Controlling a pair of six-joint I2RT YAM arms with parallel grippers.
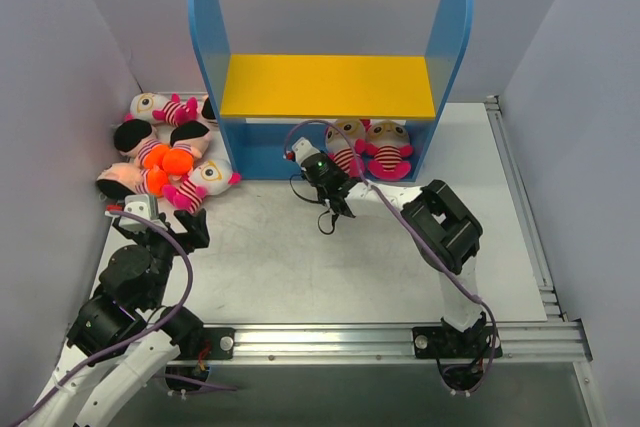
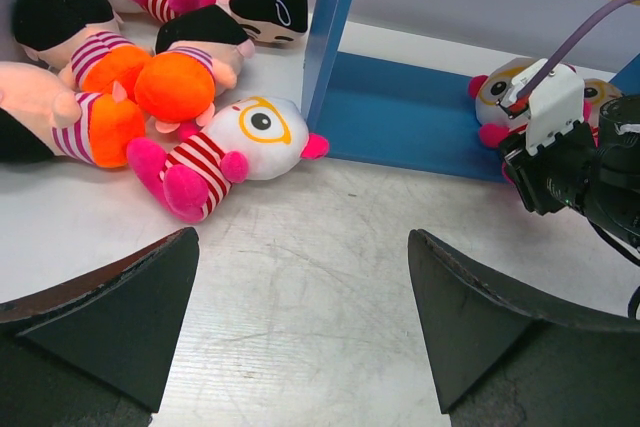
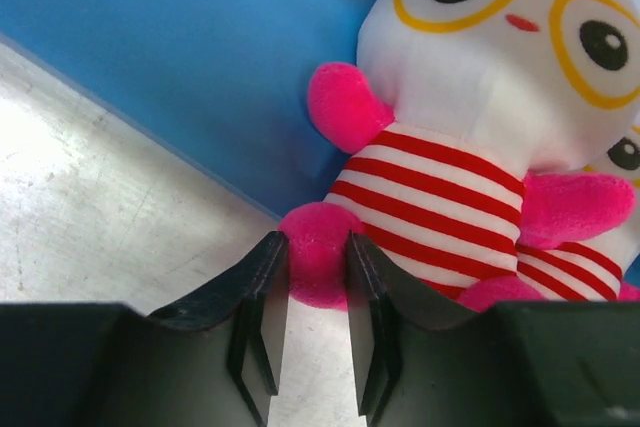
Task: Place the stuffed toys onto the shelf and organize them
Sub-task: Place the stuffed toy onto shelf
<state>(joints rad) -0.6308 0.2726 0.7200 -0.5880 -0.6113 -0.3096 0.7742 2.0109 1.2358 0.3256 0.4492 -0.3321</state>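
The shelf (image 1: 330,87) stands at the back, with blue side panels and a yellow upper board. Two stuffed toys (image 1: 388,147) lie on its blue base (image 3: 180,57). My right gripper (image 3: 318,252) is shut on the pink foot of the left one, a white-headed toy with yellow glasses and a red-striped body (image 3: 460,97); both fingers press on the foot at the base's front edge. Several more stuffed toys (image 1: 165,152) are heaped left of the shelf. My left gripper (image 2: 300,237) hangs open over bare table just in front of the heap, nearest a striped pink toy (image 2: 230,142).
Grey walls close in the left, back and right sides. The shelf's left blue panel (image 2: 330,47) stands between the heap and the lower level. The right arm's elbow (image 1: 445,222) sits over the table's right half. A metal rail (image 1: 400,339) runs along the near edge.
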